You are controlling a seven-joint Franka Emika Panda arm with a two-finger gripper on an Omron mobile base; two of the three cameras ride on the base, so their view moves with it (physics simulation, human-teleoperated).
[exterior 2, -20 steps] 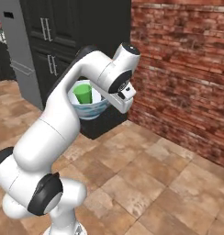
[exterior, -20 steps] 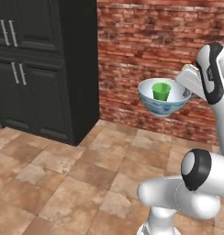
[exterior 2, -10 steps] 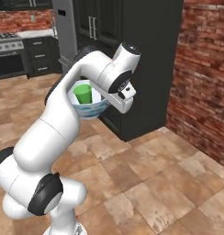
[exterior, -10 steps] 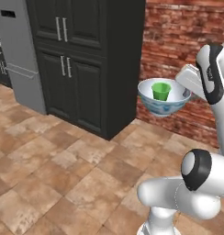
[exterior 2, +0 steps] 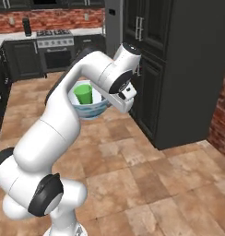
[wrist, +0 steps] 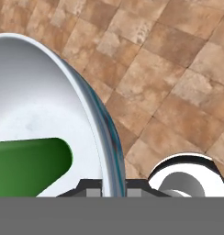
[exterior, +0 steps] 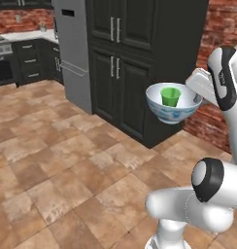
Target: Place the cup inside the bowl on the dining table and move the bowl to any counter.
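The white bowl (exterior: 171, 113) with its blue pattern hangs in the air, well above the tiled floor. The green cup (exterior: 170, 96) stands upright inside it. My gripper (exterior: 197, 98) is shut on the bowl's right rim. From the right base view the bowl (exterior 2: 89, 111) with the cup (exterior 2: 84, 94) sits left of the hand, the gripper (exterior 2: 106, 98) pinching the rim. In the hand view the bowl's rim (wrist: 103, 123) runs between the fingertips of the gripper (wrist: 114, 190), and the cup (wrist: 31, 165) lies at the lower left. The dining table is out of view.
Tall black cabinets (exterior: 125, 63) stand just behind the bowl, a grey fridge (exterior: 72, 58) to their left. A brick wall (exterior: 222, 29) is at the right. Far left runs a counter (exterior: 28, 35) with dark drawers; a stove (exterior 2: 54, 46) stands in the far row. Brown tiled floor (exterior: 67, 160) lies open.
The whole picture has shifted, so the base has turned: brick wall slid off right, black cabinets, fridge and far counter came in from the left. Bowl, cup and arm kept their pose.
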